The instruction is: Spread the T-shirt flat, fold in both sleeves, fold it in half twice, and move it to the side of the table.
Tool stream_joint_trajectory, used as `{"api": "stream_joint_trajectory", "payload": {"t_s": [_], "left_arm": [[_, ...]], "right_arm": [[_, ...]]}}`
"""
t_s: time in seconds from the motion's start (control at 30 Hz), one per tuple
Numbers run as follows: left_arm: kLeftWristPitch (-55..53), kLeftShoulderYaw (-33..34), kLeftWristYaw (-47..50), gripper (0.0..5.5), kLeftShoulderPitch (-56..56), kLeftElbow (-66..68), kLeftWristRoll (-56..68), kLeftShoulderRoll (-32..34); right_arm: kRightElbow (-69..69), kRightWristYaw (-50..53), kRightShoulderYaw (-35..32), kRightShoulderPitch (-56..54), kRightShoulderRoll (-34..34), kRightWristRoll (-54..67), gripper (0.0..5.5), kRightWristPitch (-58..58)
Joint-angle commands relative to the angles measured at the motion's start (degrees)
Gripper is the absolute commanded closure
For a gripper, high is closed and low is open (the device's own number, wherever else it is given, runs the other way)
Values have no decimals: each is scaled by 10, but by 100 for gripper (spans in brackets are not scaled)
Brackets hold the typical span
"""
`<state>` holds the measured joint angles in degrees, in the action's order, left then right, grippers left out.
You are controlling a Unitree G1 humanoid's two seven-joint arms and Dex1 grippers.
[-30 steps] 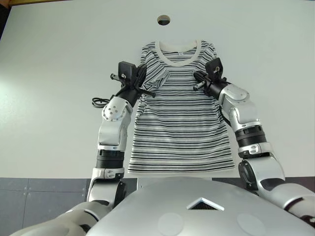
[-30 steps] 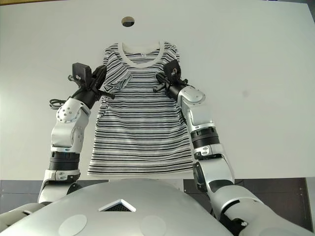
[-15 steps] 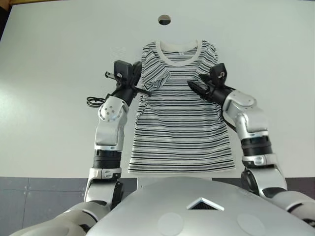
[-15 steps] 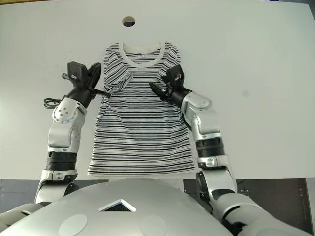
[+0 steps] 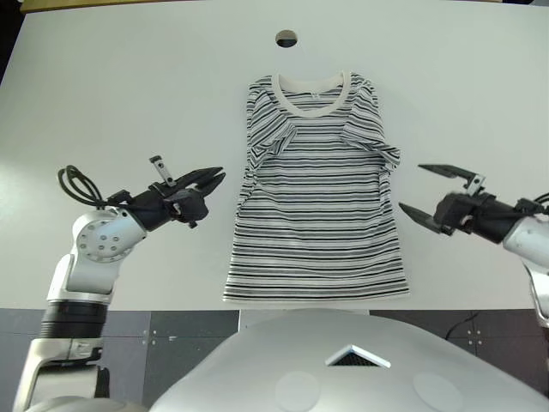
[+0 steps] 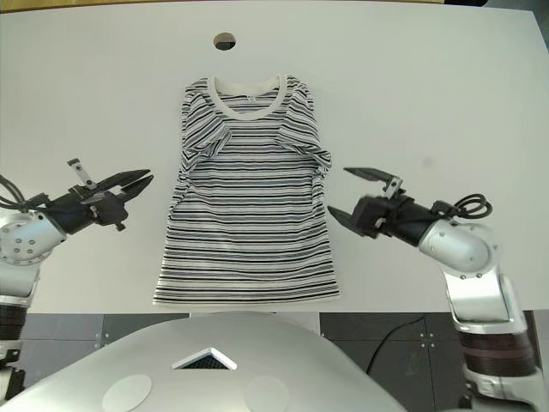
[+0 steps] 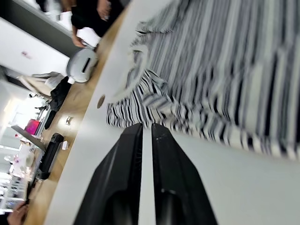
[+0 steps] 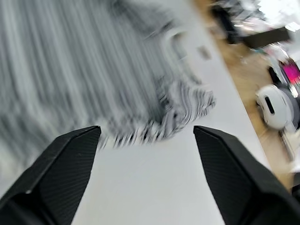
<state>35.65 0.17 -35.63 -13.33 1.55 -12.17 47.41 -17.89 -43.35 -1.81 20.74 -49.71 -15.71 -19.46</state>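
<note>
The right wrist view smears the T-shirt's stripes into grey streaks, and the room past the table edge in both wrist views is too jumbled to read. The shirt's hem, at 6 o'clock, lies right along the near table edge, and I cannot tell whether it overhangs.

There is one striped T-shirt [image 5: 317, 206], lying face up and flat in the middle of the white table [image 5: 129, 86], collar towards 12 o'clock. Its two sleeves are both folded inward: the left sleeve [image 5: 274, 139] and the right sleeve [image 5: 375, 137] rest on the chest. One round hole [image 5: 286, 39] sits in the tabletop at 12 o'clock of the collar, apart from it.

There are two grippers, each with two fingers. The left gripper [image 5: 210, 178] hovers at 9 o'clock of the shirt, near its side seam but not touching, tips aimed at the cloth. Its fingers [image 7: 124, 178] are drawn almost together, a thin slit between them and no cloth in it. The right gripper [image 5: 411, 189] hovers at 3 o'clock, just beside the shirt's edge, released and spread wide. Its fingers [image 8: 61, 168] point at the shirt's edge from the side.

Broad white tabletop stretches at 9 and 3 o'clock beyond both grippers. The far edge runs just past the hole.
</note>
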Motion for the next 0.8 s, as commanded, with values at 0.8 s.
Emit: {"api": "stream_joint_trajectory", "payload": {"t_s": [0.8], "left_arm": [[-54, -133, -170, 410, -158, -97, 53, 121]], "right_arm": [[13, 116, 89, 69, -120, -213, 89, -329]]}}
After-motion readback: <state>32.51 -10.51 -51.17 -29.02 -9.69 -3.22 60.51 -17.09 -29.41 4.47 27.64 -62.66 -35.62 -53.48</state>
